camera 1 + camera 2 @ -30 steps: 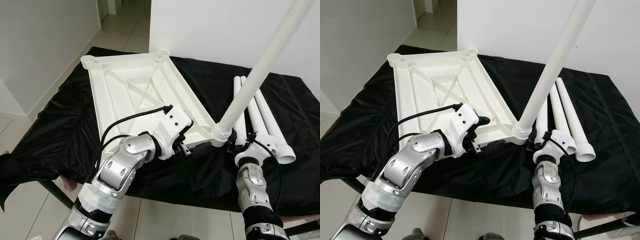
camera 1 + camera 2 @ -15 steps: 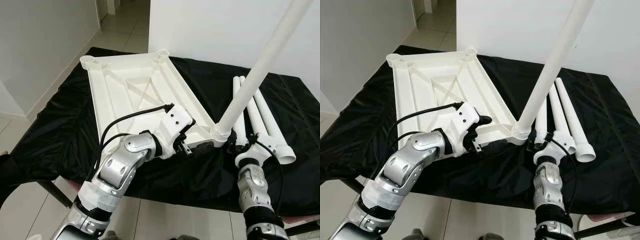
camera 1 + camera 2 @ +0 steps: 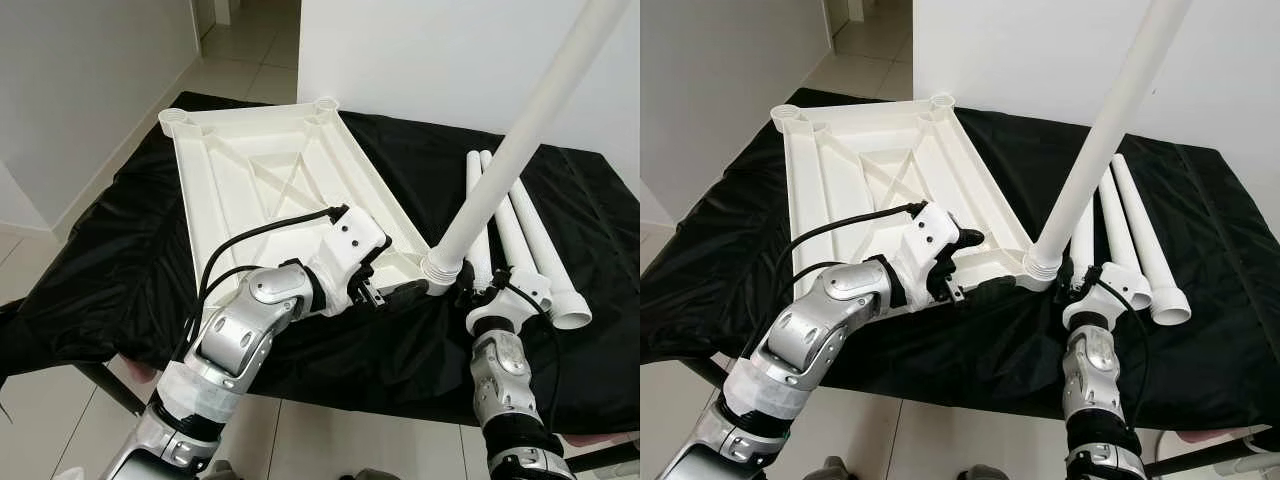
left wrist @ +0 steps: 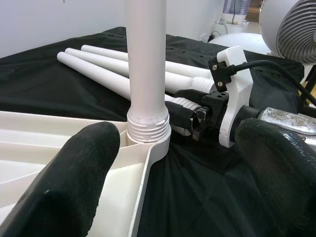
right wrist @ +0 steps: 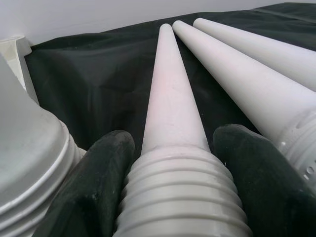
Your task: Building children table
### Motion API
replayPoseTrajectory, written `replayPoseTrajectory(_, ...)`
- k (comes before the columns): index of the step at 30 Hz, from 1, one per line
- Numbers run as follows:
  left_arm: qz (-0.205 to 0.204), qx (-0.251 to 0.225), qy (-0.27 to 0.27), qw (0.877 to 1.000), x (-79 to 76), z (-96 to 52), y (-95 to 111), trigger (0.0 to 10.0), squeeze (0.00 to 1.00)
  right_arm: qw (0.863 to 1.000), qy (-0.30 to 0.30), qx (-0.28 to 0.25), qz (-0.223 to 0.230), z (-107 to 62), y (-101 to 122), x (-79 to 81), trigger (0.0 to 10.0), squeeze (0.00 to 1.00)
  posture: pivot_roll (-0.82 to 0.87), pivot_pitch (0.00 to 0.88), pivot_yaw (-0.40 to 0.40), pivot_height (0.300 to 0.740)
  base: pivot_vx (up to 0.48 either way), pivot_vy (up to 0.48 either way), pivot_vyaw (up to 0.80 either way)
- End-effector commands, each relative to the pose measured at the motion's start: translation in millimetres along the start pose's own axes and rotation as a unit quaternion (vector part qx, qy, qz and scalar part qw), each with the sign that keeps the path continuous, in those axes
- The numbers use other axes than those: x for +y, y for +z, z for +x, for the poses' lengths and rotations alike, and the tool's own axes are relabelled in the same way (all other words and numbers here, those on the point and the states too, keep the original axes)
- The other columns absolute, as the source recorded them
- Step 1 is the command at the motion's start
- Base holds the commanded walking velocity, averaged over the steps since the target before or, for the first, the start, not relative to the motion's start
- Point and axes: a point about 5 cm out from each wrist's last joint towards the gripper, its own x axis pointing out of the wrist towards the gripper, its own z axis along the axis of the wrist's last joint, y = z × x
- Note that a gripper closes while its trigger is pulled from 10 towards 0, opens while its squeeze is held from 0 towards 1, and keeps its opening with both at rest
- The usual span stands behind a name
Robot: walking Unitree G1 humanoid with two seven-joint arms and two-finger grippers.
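Note:
The white tabletop [image 3: 260,170] lies upside down on the black cloth. One white leg [image 3: 510,150] stands in its near right corner socket [image 4: 148,131], leaning to the right. My left gripper [image 3: 392,293] is open at the tabletop's near edge, its fingers [image 4: 74,182] spread on either side of that corner. Three loose legs [image 3: 530,240] lie to the right. My right gripper [image 3: 478,292] is shut on the threaded end [image 5: 180,197] of the leftmost loose leg [image 3: 481,255], one finger [image 5: 94,187] on each side.
The black-draped table [image 3: 130,230] has its front edge just below both grippers, with tiled floor [image 3: 60,400] beneath. A white wall [image 3: 420,50] rises behind it. A white fan [image 4: 291,27] stands beyond the right arm in the left wrist view.
My left gripper's fingers have edged a little further along the near edge toward the corner with the standing leg. The right gripper stays on the lying leg.

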Motion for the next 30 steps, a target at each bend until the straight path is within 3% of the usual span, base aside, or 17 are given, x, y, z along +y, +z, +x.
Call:
replayPoseTrajectory(1,0.006,0.003,-0.011,1.000,-1.2,1.7,2.4,10.0,0.00,0.997,0.007,0.073,0.002,-8.4,-26.3,4.7,10.0,0.00,0.10,0.000,-0.042,0.740,0.000,0.000,0.00)
replayPoseTrajectory(8,0.004,0.003,-0.006,1.000,-0.3,1.2,2.3,10.0,0.00,0.996,0.010,0.086,0.003,-12.2,-32.4,6.8,10.0,0.00,0.10,0.000,-0.045,0.740,0.000,0.000,0.00)
replayPoseTrajectory(9,0.004,0.002,-0.005,1.000,-0.1,1.2,2.4,10.0,0.00,0.996,0.007,0.084,0.002,-12.5,-32.4,6.8,6.5,0.00,0.10,0.000,-0.045,0.740,0.000,0.000,0.00)
replayPoseTrajectory(11,0.004,0.002,-0.005,1.000,-0.1,1.2,2.4,10.0,0.00,0.996,0.007,0.084,0.002,-12.5,-32.4,6.8,6.5,0.00,0.10,0.000,-0.045,0.740,0.000,0.000,0.00)
replayPoseTrajectory(12,0.004,0.002,-0.003,1.000,0.2,1.3,2.6,10.0,0.00,0.997,-0.003,0.079,0.000,-11.5,-30.5,5.2,10.0,1.00,0.09,0.000,-0.044,0.740,0.000,0.000,0.00)
replayPoseTrajectory(21,0.003,0.002,-0.002,1.000,0.6,1.6,2.7,10.0,0.00,0.997,-0.008,0.076,0.003,-10.1,-28.4,3.4,10.0,1.00,0.09,0.000,-0.043,0.740,0.000,0.000,0.00)
replayPoseTrajectory(22,0.003,0.003,-0.001,1.000,1.0,1.7,2.5,10.0,0.00,0.997,-0.009,0.078,0.008,-9.9,-28.4,2.9,10.0,0.00,0.09,0.003,-0.044,0.740,0.000,0.000,0.00)
replayPoseTrajectory(30,0.002,0.002,0.003,1.000,2.0,1.7,2.5,10.0,0.00,0.996,-0.002,0.084,0.008,-10.8,-30.4,3.9,10.0,0.00,0.09,0.003,-0.043,0.740,0.000,0.000,0.00)
